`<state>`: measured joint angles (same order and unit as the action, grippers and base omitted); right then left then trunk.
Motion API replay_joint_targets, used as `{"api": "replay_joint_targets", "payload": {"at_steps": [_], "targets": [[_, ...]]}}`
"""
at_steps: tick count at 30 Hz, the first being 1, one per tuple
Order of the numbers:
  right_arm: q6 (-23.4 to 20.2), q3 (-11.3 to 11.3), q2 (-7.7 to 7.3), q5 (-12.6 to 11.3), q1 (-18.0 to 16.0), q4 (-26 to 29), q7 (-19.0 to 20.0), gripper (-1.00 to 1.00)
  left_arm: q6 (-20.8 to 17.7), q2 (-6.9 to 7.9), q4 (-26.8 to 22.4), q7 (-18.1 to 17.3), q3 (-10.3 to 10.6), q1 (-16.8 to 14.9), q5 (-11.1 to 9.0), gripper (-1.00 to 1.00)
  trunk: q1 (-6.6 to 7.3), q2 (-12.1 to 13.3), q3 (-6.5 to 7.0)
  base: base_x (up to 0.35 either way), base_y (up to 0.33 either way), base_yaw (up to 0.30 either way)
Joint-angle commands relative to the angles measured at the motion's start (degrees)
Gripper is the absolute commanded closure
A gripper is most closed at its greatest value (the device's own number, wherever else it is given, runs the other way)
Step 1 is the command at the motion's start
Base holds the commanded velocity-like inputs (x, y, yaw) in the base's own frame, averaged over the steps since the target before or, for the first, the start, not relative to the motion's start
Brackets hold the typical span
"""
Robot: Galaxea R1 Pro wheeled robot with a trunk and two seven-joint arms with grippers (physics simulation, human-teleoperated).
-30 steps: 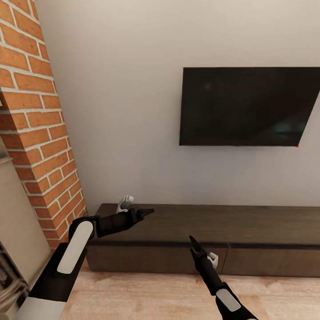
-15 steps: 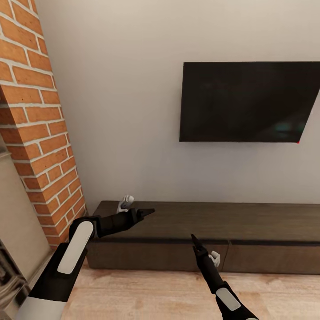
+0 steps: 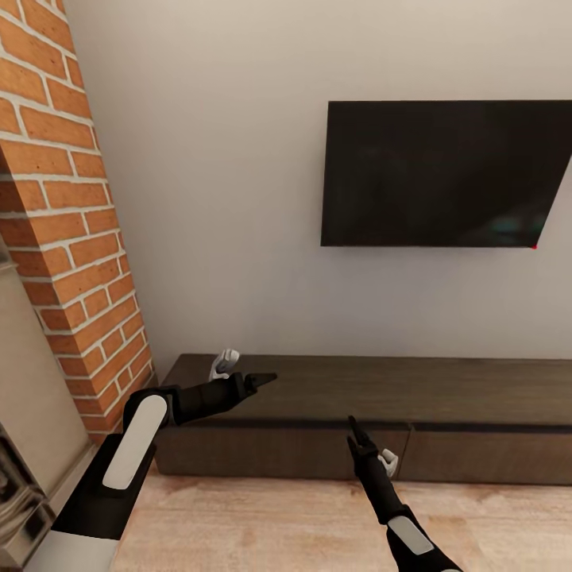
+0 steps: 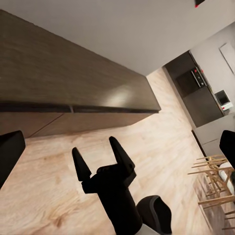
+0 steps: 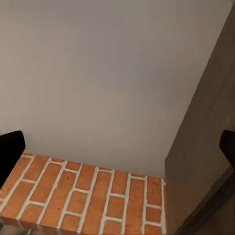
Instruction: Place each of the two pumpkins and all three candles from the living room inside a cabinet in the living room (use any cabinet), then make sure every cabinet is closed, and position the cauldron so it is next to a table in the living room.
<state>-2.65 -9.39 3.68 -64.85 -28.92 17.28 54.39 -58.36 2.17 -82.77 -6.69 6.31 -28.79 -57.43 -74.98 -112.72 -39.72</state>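
Tilting my head down has slid the TV [image 3: 445, 172] higher, while my arms hang empty over the shut cabinet [image 3: 381, 417] ahead, left gripper [image 3: 266, 378] and right gripper [image 3: 354, 429] both spread wide.

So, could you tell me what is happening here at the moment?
The robot faces the long dark-brown cabinet against the wall, beneath the wall-hung TV and beside the brick fireplace. Both arms are raised in front of it: the left gripper hovers over the cabinet's top near its fireplace end, the right gripper in front of the drawer fronts. Both are open and empty. The drawers look shut.
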Motion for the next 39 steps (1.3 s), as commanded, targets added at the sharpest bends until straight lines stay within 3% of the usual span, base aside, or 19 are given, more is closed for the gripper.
{"api": "replay_joint_targets", "payload": {"at_steps": [1,8,13,28,34,39], "targets": [[-0.79,-0.02,0.01,-0.82,-0.02,-0.04,0.33,-1.00,-0.09,0.03,0.01,-0.60,0.04,-0.04,0.57,-1.00,-0.22,-0.44,-0.24,0.000,0.000,0.000],[-1.35,-0.01,0.01,-1.56,-0.02,-0.05,0.52,-1.00,-0.09,0.03,-0.02,-1.42,1.46,-0.04,0.22,-1.00,-1.76,-3.25,-1.50,0.000,0.000,0.000],[-1.26,-0.01,-0.06,-1.59,0.00,-0.05,0.66,-1.00,-0.09,0.04,-0.02,-4.34,1.51,-0.04,0.05,-1.00,-2.85,-5.26,-2.40,0.000,0.000,0.000],[-1.19,0.14,-0.35,-1.09,-0.03,0.12,1.76,-1.00,-0.09,0.12,-0.02,-5.31,1.51,-0.04,-0.04,-1.00,-6.15,-11.27,-5.09,0.000,0.000,0.000],[-1.21,0.19,-0.34,-0.99,-0.01,0.12,2.49,-1.00,-0.09,0.33,0.06,-11.74,1.51,-0.04,0.07,-1.00,-7.47,-13.68,-6.17,0.000,0.000,0.000],[-1.22,0.23,-0.34,-0.98,0.00,0.12,2.62,-1.00,-0.09,0.85,0.07,-13.08,1.44,-0.02,0.11,-1.00,-8.56,-15.68,-7.06,0.000,0.000,0.000]]}}
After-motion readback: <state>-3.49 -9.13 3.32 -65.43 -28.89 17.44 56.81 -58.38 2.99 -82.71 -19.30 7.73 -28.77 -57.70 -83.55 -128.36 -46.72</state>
